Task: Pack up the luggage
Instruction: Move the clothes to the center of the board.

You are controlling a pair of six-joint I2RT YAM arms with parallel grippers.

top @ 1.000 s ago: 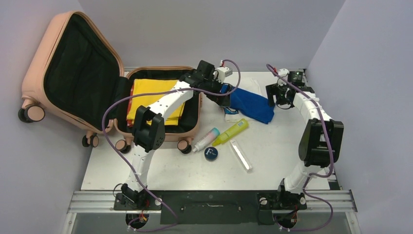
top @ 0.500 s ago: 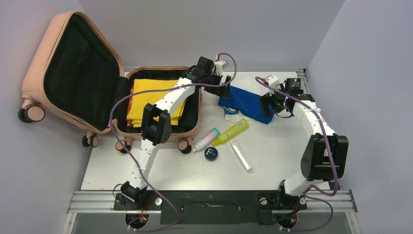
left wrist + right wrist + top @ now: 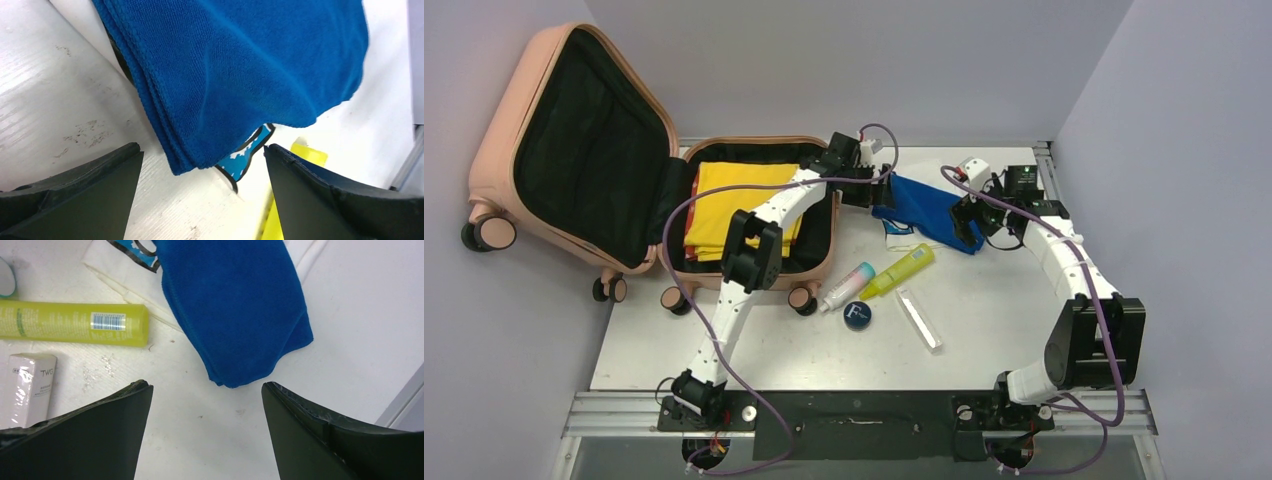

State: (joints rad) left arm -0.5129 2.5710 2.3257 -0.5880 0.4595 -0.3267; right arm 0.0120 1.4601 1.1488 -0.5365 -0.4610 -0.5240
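The salmon-pink luggage lies open at the left, its lid leaning on the wall, with yellow clothing in its lower half. A folded blue towel lies on the table right of it. My left gripper is open and empty at the towel's left end; in the left wrist view the towel lies just ahead of the left gripper. My right gripper is open and empty at the towel's right end; the towel sits just beyond the right gripper.
A white cloth with a blue print lies partly under the towel. In front lie a yellow-green bottle, a pink tube with teal cap, a dark round tin and a long pale box. Walls stand close behind and to the right.
My right gripper has moved left to the towel's right end. My left gripper has come down at the towel's left end. The towel lies in about the same place.
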